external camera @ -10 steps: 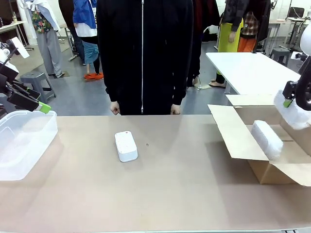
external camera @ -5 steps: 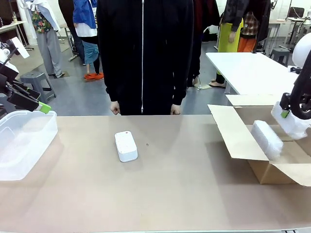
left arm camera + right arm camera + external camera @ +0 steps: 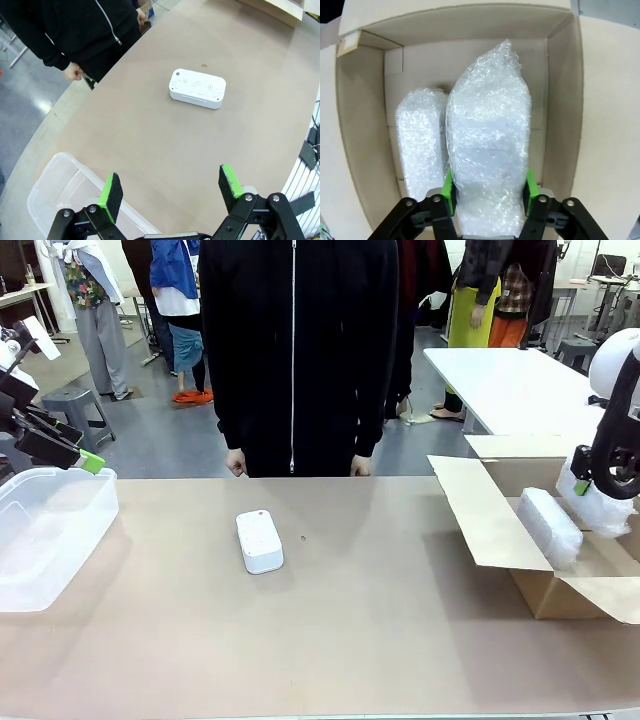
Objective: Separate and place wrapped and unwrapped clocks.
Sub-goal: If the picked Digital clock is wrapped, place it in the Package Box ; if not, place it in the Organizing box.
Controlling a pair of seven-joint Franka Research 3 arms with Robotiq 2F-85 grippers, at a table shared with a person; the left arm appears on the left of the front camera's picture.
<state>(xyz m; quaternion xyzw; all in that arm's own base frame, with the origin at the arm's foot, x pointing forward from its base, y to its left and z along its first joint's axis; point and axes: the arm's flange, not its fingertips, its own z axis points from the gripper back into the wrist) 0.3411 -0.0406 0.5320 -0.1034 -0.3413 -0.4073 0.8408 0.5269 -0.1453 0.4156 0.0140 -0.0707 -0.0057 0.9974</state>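
The bare white unwrapped clock (image 3: 260,541) lies flat on the table's middle, also under the left wrist camera (image 3: 197,88). My left gripper (image 3: 80,445) hovers open at the far left above the bin, its jaws (image 3: 172,192) wide apart with nothing between them. One bubble-wrapped clock (image 3: 548,527) lies in the cardboard box (image 3: 545,592). A second wrapped clock (image 3: 487,145) sits between my right gripper's (image 3: 490,192) green pads, which press its sides, low inside the box beside the first wrapped clock (image 3: 420,145). In the front view, my right gripper (image 3: 590,487) is at the box's far right.
A clear plastic bin (image 3: 50,540) (image 3: 55,175) stands at the table's left edge, partly under my left gripper. The box's flaps (image 3: 480,510) spread open toward the table's middle. A person in a black jacket (image 3: 295,350) stands at the far side, hands down.
My right gripper has sunk lower into the cardboard box with the wrapped clock. The left arm, the unwrapped clock and the person have stayed put.
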